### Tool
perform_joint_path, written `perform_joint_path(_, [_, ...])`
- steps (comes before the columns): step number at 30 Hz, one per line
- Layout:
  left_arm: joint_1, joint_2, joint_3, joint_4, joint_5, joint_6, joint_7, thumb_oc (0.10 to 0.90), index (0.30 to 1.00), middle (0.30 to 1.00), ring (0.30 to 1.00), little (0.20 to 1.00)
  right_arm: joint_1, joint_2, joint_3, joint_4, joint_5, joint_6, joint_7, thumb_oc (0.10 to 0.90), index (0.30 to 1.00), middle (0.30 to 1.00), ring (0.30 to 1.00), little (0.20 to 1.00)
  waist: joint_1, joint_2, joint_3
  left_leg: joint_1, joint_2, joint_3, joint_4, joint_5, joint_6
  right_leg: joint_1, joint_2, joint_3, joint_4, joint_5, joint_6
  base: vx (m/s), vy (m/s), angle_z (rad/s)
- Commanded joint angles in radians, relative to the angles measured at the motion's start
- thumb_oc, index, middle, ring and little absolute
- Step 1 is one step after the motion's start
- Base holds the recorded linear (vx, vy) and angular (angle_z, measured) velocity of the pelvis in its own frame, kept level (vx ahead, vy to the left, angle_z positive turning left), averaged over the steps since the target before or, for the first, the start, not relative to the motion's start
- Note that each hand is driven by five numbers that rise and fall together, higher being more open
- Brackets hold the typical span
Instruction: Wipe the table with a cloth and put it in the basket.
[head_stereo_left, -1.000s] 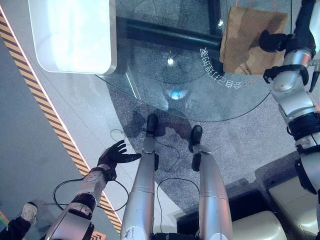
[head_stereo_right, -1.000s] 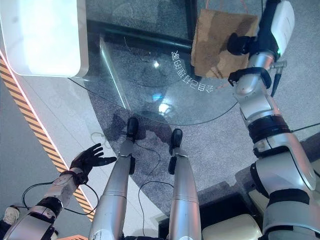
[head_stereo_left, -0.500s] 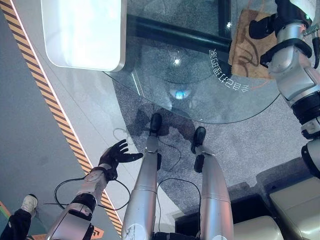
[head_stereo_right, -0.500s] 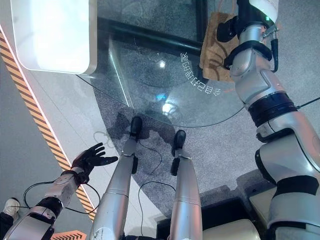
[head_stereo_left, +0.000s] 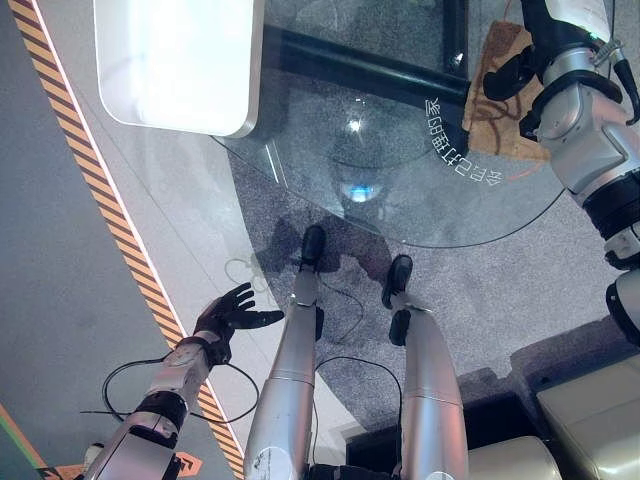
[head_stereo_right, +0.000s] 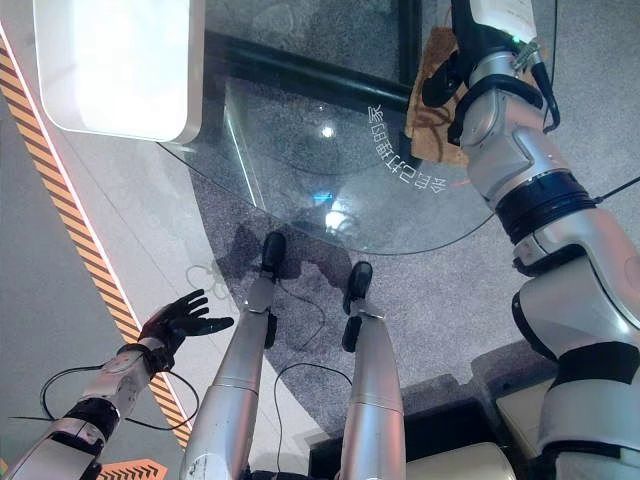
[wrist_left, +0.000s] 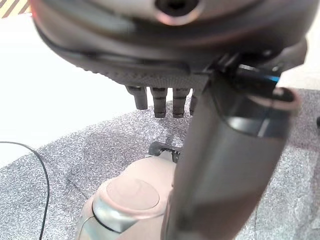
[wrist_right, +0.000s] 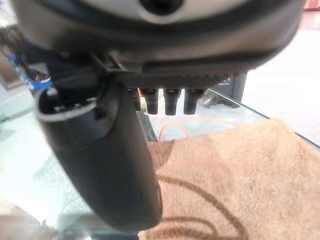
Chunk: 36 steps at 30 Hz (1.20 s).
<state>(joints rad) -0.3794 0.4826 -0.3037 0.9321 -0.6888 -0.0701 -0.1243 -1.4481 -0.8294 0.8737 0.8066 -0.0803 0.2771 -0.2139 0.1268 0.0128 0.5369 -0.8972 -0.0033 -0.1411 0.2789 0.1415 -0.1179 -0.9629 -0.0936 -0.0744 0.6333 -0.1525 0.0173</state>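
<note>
Lying flat on the round glass table (head_stereo_left: 400, 170), the brown cloth (wrist_right: 235, 170) sits near its far right edge. The right hand (head_stereo_left: 505, 75) hovers above it with straight fingers, gripping nothing. The left hand (head_stereo_left: 228, 312) hangs low, fingers spread and empty.

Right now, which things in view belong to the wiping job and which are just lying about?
For the job:
brown cloth
glass table
right hand, over the cloth

Not part of it:
white panel
striped floor tape
left hand, idle, fingers open
</note>
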Motion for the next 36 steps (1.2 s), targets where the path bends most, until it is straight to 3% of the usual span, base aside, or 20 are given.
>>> perform_joint_path(1, [0.083, 0.021, -0.002, 0.008, 0.024, 0.003, -0.002, 0.800, 0.900, 0.900, 0.900, 0.900, -0.121, -0.122, 0.042, -0.043, -0.062, -0.011, -0.018, 0.800, 0.900, 0.900, 0.900, 0.900, -0.010, 0.024, -0.017, 0.023, -0.064, 0.091, 0.145, -0.165, 0.084, 0.098, 0.054, -0.089, -0.183, 0.075, -0.013, 0.07, -0.029, 0.02])
perform_joint_path(6, [0.085, 0.020, -0.006, 0.007, 0.029, 0.004, -0.007, 0.800, 0.900, 0.900, 0.900, 0.900, -0.126, -0.113, 0.050, -0.039, -0.100, -0.007, -0.002, 0.800, 0.900, 0.900, 0.900, 0.900, -0.007, 0.026, -0.017, 0.021, -0.065, 0.090, 0.147, -0.164, 0.085, 0.095, 0.052, -0.090, -0.184, 0.078, -0.011, 0.00, 0.000, 0.00])
perform_joint_path(19, [0.078, 0.039, -0.008, -0.011, 0.025, 0.014, -0.004, 0.800, 0.900, 0.900, 0.900, 0.900, -0.189, -0.137, 0.168, -0.038, -0.370, 0.026, 0.055, 0.800, 0.900, 0.900, 0.900, 0.900, -0.003, 0.028, -0.017, 0.008, -0.074, 0.088, 0.163, -0.168, 0.092, 0.080, 0.049, -0.090, -0.168, 0.077, -0.011, 0.00, 0.000, 0.00])
perform_joint_path(27, [0.061, 0.052, -0.010, -0.002, 0.034, 0.025, -0.012, 0.800, 0.900, 0.900, 0.900, 0.900, -0.208, -0.148, 0.195, -0.055, -0.368, 0.047, 0.041, 0.800, 0.900, 0.900, 0.900, 0.900, -0.004, 0.021, -0.017, -0.059, -0.079, 0.085, 0.255, -0.209, 0.097, 0.022, 0.048, -0.092, -0.087, 0.053, -0.025, 0.00, -0.002, 0.02])
perform_joint_path(36, [0.054, 0.052, -0.016, -0.003, 0.032, 0.027, -0.007, 0.800, 0.900, 0.900, 0.900, 0.900, -0.196, -0.150, 0.196, -0.063, -0.397, 0.049, 0.057, 0.800, 0.900, 0.900, 0.900, 0.900, -0.010, 0.024, -0.017, -0.080, -0.078, 0.090, 0.279, -0.215, 0.099, -0.003, 0.050, -0.086, -0.059, 0.053, -0.024, 0.00, 0.000, 0.00])
